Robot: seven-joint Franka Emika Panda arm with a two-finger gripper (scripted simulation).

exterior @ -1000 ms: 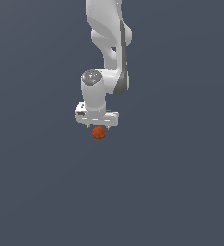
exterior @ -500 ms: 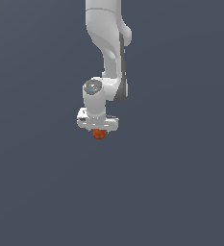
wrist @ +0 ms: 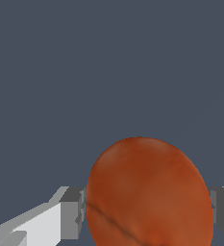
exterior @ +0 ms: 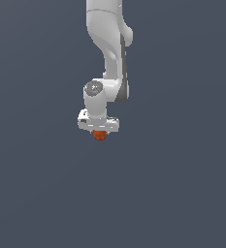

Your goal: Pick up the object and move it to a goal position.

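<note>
**Small ball pinched between the jaws, arm pointing straight down**

The ball [exterior: 100, 135] is a roundish orange-red object with a dark crease across it, much narrower than the white gripper [exterior: 99, 131] that carries it. It looks rigid and light, though that is a guess from its size and rounded shape. A round surface gives the fingers only a small patch of contact on each side, so I would expect it to roll or squirt out if the squeeze were off-centre. The sound place to hold it is across its widest part, one finger on each side, and the wrist view suggests this is the case: a grey fingertip [wrist: 72, 211] touches one flank of the ball [wrist: 149, 194] and the other fingertip shows at the opposite flank.

So the jaws are pinching the ball, which sits just under the gripper body.

In the exterior view the arm [exterior: 109, 43] comes down from the top edge, bends at the wrist and points the gripper straight down. No marker for the goal is visible, and the plain grey background gives no way to tell the height above any tabletop.
</note>
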